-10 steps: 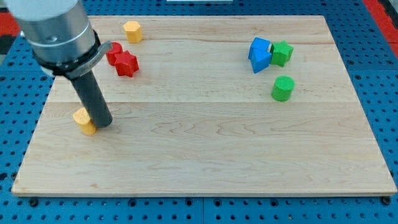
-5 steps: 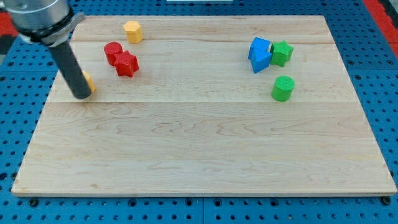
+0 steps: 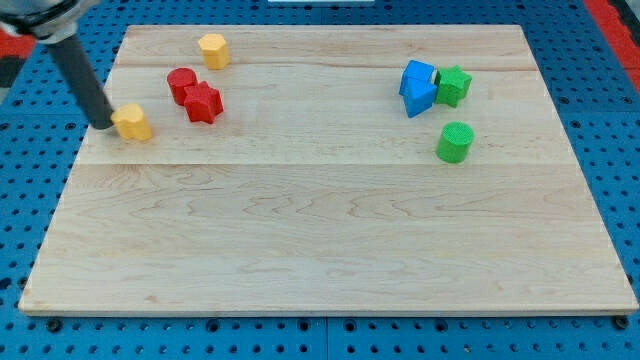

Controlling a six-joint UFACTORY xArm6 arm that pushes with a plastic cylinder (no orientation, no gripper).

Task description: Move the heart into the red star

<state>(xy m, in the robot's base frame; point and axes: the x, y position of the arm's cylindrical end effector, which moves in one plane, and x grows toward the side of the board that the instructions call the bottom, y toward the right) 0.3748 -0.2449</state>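
You have no claw on this rig, so nothing can be said to be open, closed or gripping; contact comes from the rod's end alone. My tip (image 3: 103, 125) sits at the counter's (image 3: 330, 240) left edge, touching or just beside the yellow heart (image 3: 132, 122).

Heart lies at 3 o'clock from my tip. Whether the two actually touch you cannot tell from this view; any gap is too fine to read.

Red star (image 3: 204, 102) lies at about 2 o'clock from the heart, near but apart. A red cylinder (image 3: 181, 83) touches the star on its 10 o'clock side.

The key relation: tip, heart and star run almost in one line, left to right, with the star a little toward the view's top. My judgement is that a push toward 2 o'clock would carry the heart onto the star; a flat 3 o'clock push would likely pass below it. You may want my tip shifted slightly toward the heart's 8 o'clock side first.

Risk, as I judge it: an off-centre push spins the heart aside.

Elsewhere: yellow hexagon (image 3: 213, 49) at the top, well clear. Blue block (image 3: 417, 87), green star (image 3: 454, 85) and green cylinder (image 3: 455, 142) are far right, out of play.
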